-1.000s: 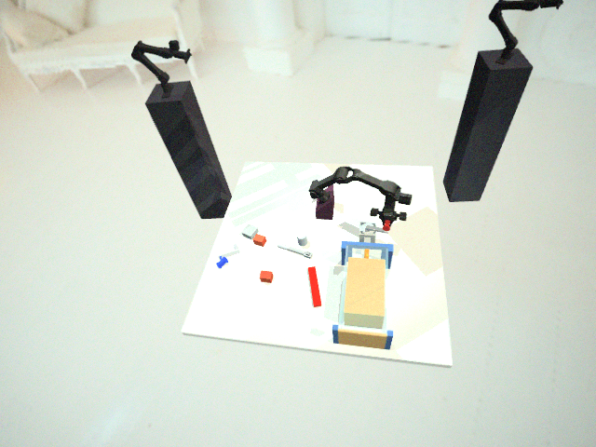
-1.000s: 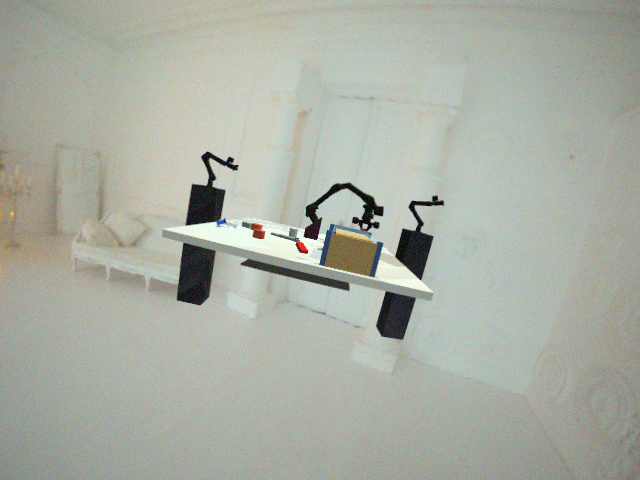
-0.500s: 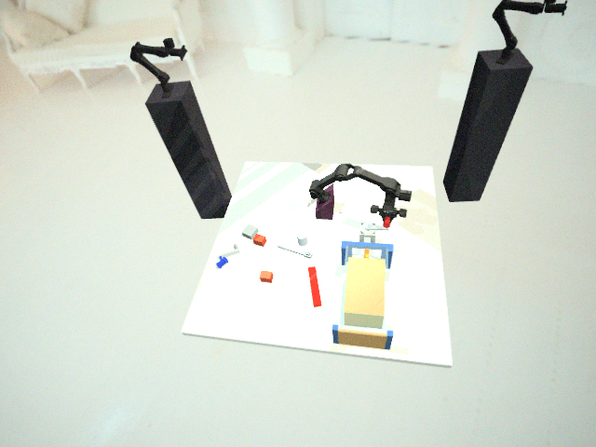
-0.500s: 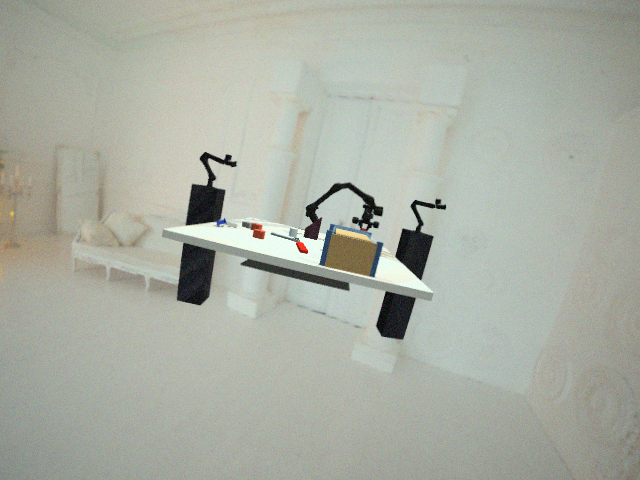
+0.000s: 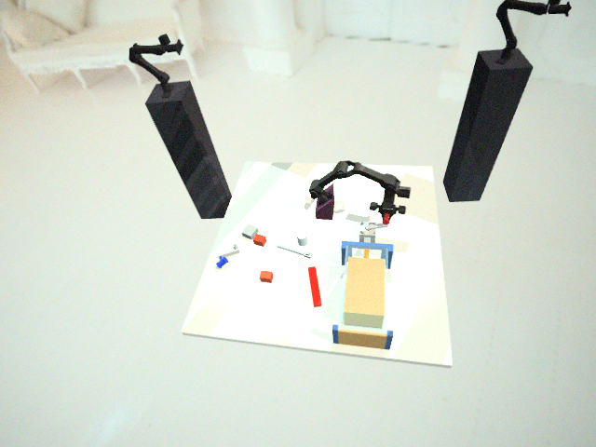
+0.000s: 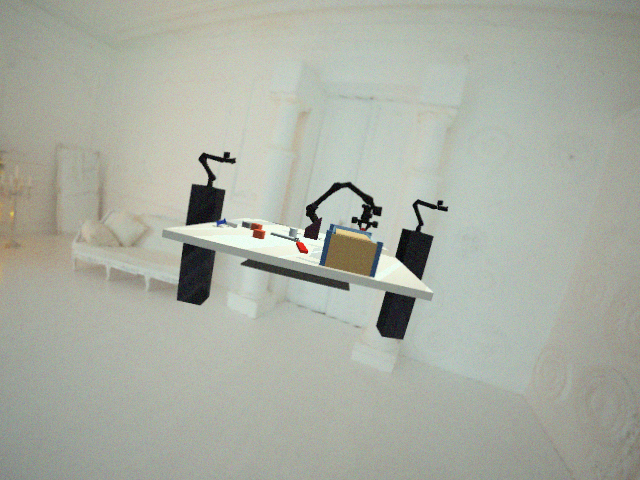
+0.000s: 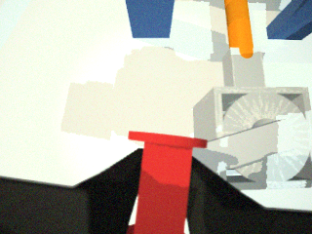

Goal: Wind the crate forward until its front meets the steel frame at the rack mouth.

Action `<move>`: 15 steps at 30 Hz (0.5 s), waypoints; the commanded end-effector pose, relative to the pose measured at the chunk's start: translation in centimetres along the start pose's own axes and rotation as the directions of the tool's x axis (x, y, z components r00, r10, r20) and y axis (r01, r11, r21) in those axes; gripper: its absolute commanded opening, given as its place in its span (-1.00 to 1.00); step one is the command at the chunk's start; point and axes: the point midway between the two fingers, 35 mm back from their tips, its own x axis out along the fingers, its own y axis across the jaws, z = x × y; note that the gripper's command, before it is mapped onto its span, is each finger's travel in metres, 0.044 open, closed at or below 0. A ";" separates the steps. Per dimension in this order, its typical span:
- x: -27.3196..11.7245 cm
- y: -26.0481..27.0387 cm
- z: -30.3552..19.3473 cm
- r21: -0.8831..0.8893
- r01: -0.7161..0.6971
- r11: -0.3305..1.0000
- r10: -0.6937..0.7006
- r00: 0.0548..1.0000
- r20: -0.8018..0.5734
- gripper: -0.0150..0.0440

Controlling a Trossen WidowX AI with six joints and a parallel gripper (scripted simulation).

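My gripper [image 5: 386, 214] [image 6: 364, 227] [image 7: 163, 157] is shut on the red grip of the winch handle. The grey handle arm [image 7: 249, 144] reaches from beside the grip over the round top of the grey winch [image 5: 367, 237] [image 7: 205, 117]; its key and the hole are hidden. The grip stands upright just beside the winch. The orange strap [image 5: 366, 253] [image 7: 239, 24] runs from the winch side to the crate. The tan crate [image 5: 365, 283] looks flat inside the clear-panelled cubby. A gap with strap shows between the crate and the blue frame [image 5: 366, 245] [image 7: 150, 19] nearest the winch.
A brown end panel [image 5: 360, 338] [image 6: 351, 253] stands at the cubby's far end from the winch. A red bar [image 5: 314, 286] [image 6: 301, 247], a wrench [image 5: 294, 250], a grey cylinder [image 5: 302, 239], several blocks and a blue-ended tool [image 5: 222, 262] lie to the left.
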 end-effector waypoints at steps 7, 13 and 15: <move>-0.6 -1.0 -1.8 -0.015 0.007 1.000 -0.008 1.000 -0.016 -0.49; -0.9 -1.5 -2.4 -0.016 0.008 1.000 -0.008 1.000 -0.017 -0.49; -1.0 -1.6 -2.6 -0.016 0.008 1.000 -0.008 1.000 -0.017 -0.49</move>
